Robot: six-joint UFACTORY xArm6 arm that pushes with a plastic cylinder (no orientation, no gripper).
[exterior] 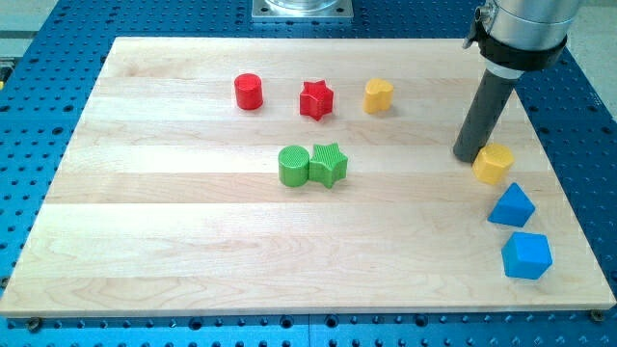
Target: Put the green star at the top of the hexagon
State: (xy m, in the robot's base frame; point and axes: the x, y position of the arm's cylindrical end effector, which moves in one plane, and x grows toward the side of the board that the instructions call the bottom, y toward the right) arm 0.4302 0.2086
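The dark rod came down from the view's top right, and my tip (469, 157) rested on the wooden board (174, 260) just left of the yellow hexagon (493, 165), seemingly touching it; it had hold of nothing. The green star (329, 164) sat well left of that hexagon, pressed against the green cylinder (294, 166). Just below the hexagon lay a blue triangular block (511, 206) and a blue cube (526, 255). Far up-left of it stood a yellow heart (378, 96), red star (316, 99) and red cylinder (249, 92).

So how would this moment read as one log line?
my tip: beside yellow hexagon | green star: touching green cylinder, mid-board | star not yet moved
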